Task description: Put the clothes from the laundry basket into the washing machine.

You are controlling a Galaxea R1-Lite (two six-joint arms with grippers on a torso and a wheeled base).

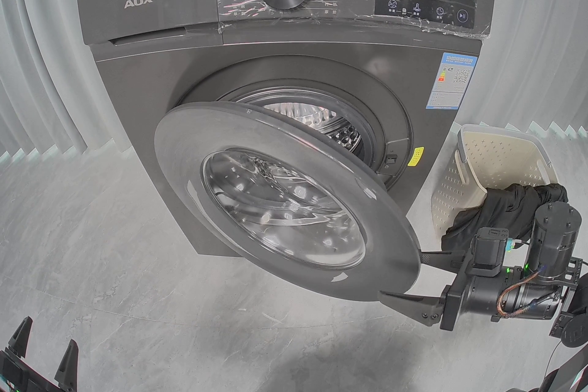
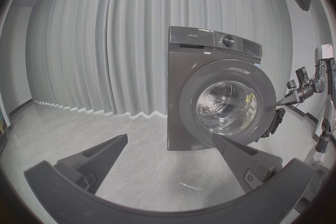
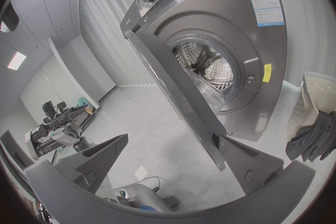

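Note:
The grey washing machine [image 1: 184, 62] has its round door [image 1: 282, 203] swung partly open, so the steel drum [image 1: 324, 117] shows behind it. My right gripper [image 1: 411, 280] is open at the door's free rim, with one finger on either side of the edge. In the right wrist view the door rim [image 3: 196, 119] runs between the fingers [image 3: 245, 161], close to one of them. Black clothes [image 1: 520, 209] hang over the front of the cream laundry basket [image 1: 508, 157], to the right of the machine. My left gripper [image 1: 43, 350] is open low at the left, holding nothing.
Grey marble floor [image 1: 92, 240] lies in front of the machine and to its left. Pale curtains [image 2: 105, 42] hang behind it. The basket stands close to the machine's right side, just behind my right arm [image 1: 539, 264].

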